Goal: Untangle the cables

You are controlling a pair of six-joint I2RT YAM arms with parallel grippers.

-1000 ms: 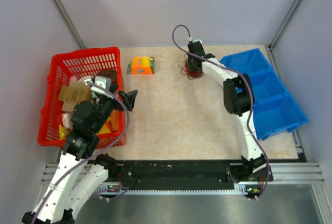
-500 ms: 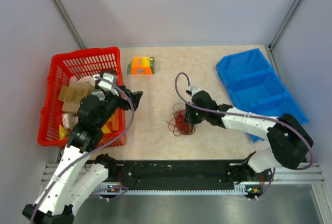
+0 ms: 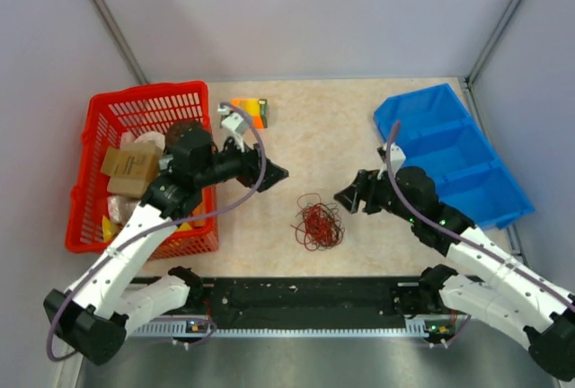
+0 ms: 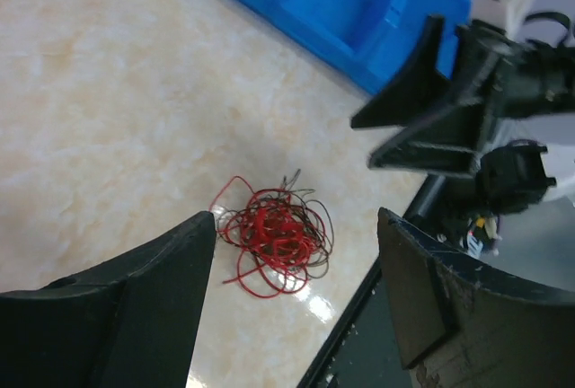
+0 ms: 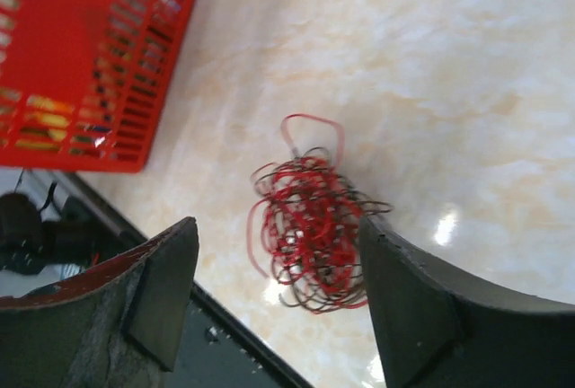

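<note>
Beige table (image 3: 359, 123): cables (image 3: 317, 224) sit as one loose red/dark tangle at lower centre of the overhead frame, touching neither arm. Left gripper (image 3: 272, 172) is up-left of them and right gripper (image 3: 349, 198) is right of them, both with jaws spread and empty. Red basket (image 3: 148, 93) far left, blue bins (image 3: 449, 117) right.

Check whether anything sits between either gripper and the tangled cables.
Nothing visible does. The cables lie alone on the bare table, with the left gripper and the right gripper open on either side of them, not touching. The red basket and blue bin stand off to the sides, clear of both paths.
</note>
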